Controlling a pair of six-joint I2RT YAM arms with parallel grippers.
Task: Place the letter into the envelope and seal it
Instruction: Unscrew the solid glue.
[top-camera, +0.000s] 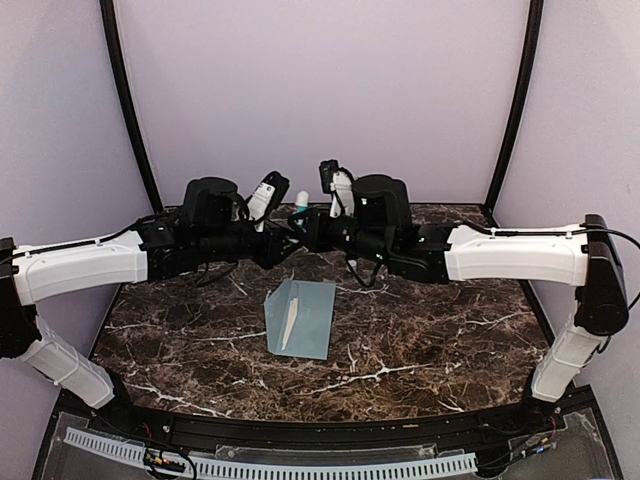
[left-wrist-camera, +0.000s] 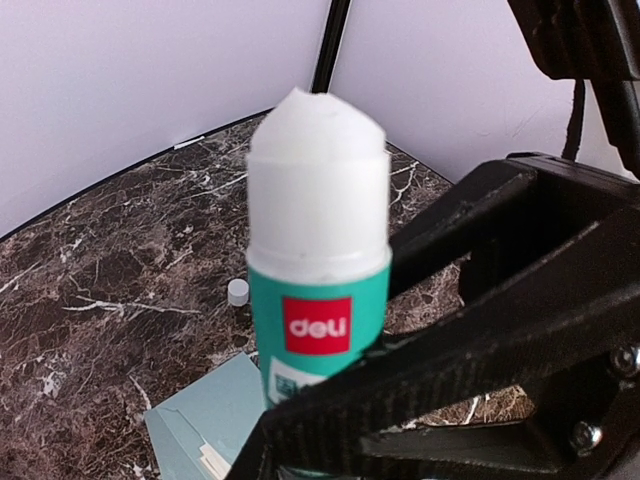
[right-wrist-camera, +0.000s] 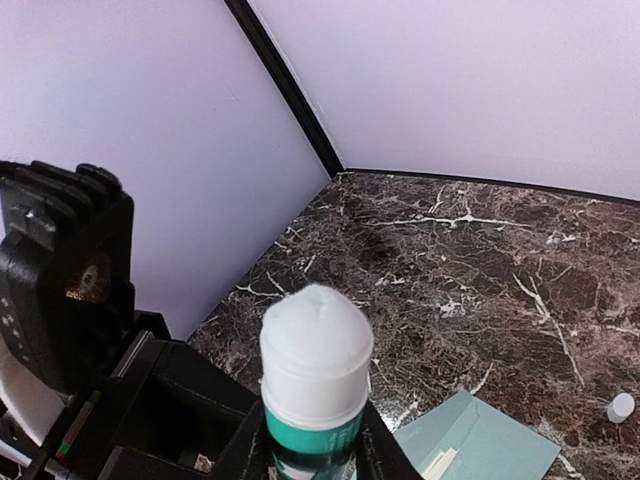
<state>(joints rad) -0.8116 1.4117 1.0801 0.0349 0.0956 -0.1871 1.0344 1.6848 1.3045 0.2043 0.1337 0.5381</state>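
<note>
The pale blue-grey envelope (top-camera: 300, 318) lies flat mid-table, with a cream strip of the letter (top-camera: 288, 325) showing at its opening. Both arms meet above it at the back. An uncapped white-and-green glue stick (top-camera: 301, 212) stands upright between them, its white glue exposed. My left gripper (top-camera: 289, 234) is shut on the stick's lower body, and a black finger (left-wrist-camera: 420, 370) crosses in front of the glue stick (left-wrist-camera: 318, 300). My right gripper (right-wrist-camera: 315, 455) is opening around the same glue stick (right-wrist-camera: 315, 365), a finger on each side. The wrist views show the envelope (left-wrist-camera: 195, 420) (right-wrist-camera: 495, 440) below.
A small white cap (left-wrist-camera: 238, 292) (right-wrist-camera: 621, 406) lies on the dark marble tabletop (top-camera: 430, 330) beyond the envelope. Lilac walls with black corner posts (top-camera: 128, 110) close in the back and sides. The left arm's wrist (right-wrist-camera: 60, 270) sits close beside my right gripper.
</note>
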